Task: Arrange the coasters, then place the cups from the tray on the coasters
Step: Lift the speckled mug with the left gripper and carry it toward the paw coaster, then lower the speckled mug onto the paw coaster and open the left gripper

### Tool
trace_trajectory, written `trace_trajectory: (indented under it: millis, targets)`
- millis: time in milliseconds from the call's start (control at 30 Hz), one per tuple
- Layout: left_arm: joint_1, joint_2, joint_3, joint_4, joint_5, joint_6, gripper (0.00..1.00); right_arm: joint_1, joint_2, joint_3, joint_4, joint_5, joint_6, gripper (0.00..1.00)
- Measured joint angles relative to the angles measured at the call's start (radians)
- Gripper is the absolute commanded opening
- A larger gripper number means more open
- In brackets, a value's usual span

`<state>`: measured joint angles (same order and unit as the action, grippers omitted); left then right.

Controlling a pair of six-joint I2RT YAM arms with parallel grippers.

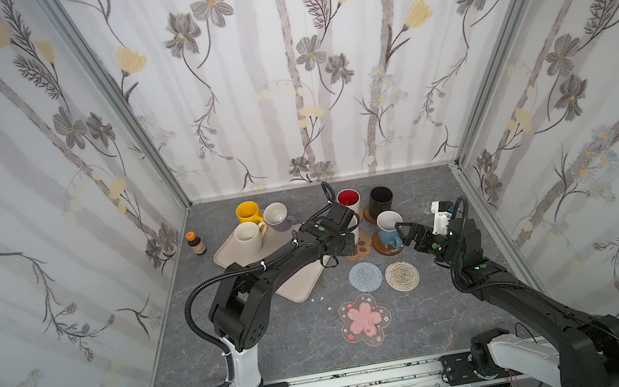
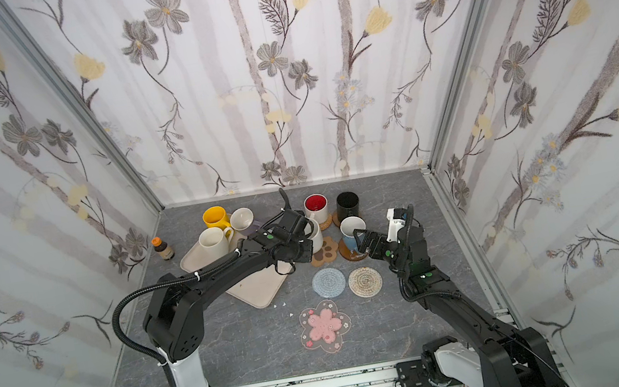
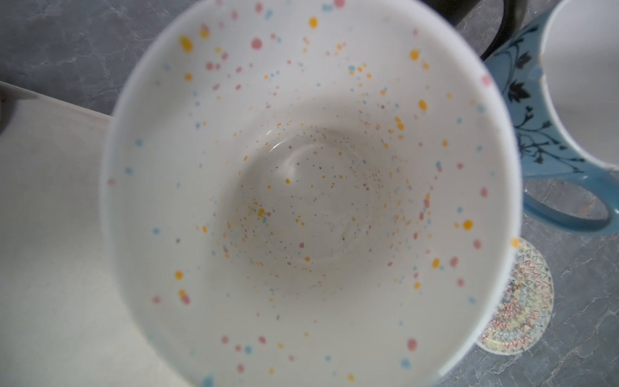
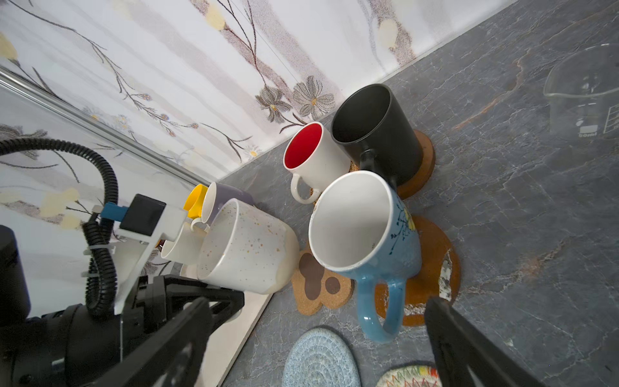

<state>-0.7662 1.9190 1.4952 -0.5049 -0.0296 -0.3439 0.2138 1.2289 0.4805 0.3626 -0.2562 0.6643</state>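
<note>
Grey marbled counter (image 1: 281, 346), mid-frame in both top views: a tilted speckled mug (image 4: 248, 248), clamped in my left end effector (image 2: 307, 243), hangs at the tray (image 1: 297, 289) edge beside the paw-print coaster (image 4: 315, 284). My right end effector (image 1: 402, 235) gapes wide near the blue mug (image 4: 385, 241).

1. speckled mug (image 3: 311, 201): glossy glazed ceramic, really smooth inside.
2. black mug (image 4: 378, 134): way more matt, barely any shine.
3. paw-print coaster (image 4: 315, 284): grainy cork look.
4. grey-blue coaster (image 1: 365, 277): knitted yarn, ribbed rings.
5. blossom coaster (image 1: 365, 319): smooth, with a see-through plastic-looking edge.
6. tabletop (image 1: 281, 346): grey marbled stone look, matt.
</note>
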Motion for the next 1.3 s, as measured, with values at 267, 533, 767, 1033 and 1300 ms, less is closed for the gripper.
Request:
trace_trajectory:
  millis: [267,533,767,1033,1300]
  targets:
    - [-0.009,0.048,0.031,0.0,0.004,0.003,0.0,-0.004,0.003,-0.003,0.008,-0.007,0.008,1.0]
    - [-0.011,0.09,0.077,0.002,0.005,0.003,0.0,-0.005,0.012,-0.005,0.014,-0.014,0.009,1.0]
    - [-0.01,0.117,0.092,0.001,0.004,0.001,0.0,-0.005,0.012,-0.006,0.015,-0.025,0.012,1.0]
    - [-0.01,0.143,0.115,0.0,0.007,0.001,0.0,-0.005,0.012,-0.006,0.015,-0.026,0.013,1.0]
    - [-0.01,0.166,0.13,0.0,0.014,-0.001,0.0,-0.005,0.012,-0.01,0.023,-0.03,0.013,1.0]
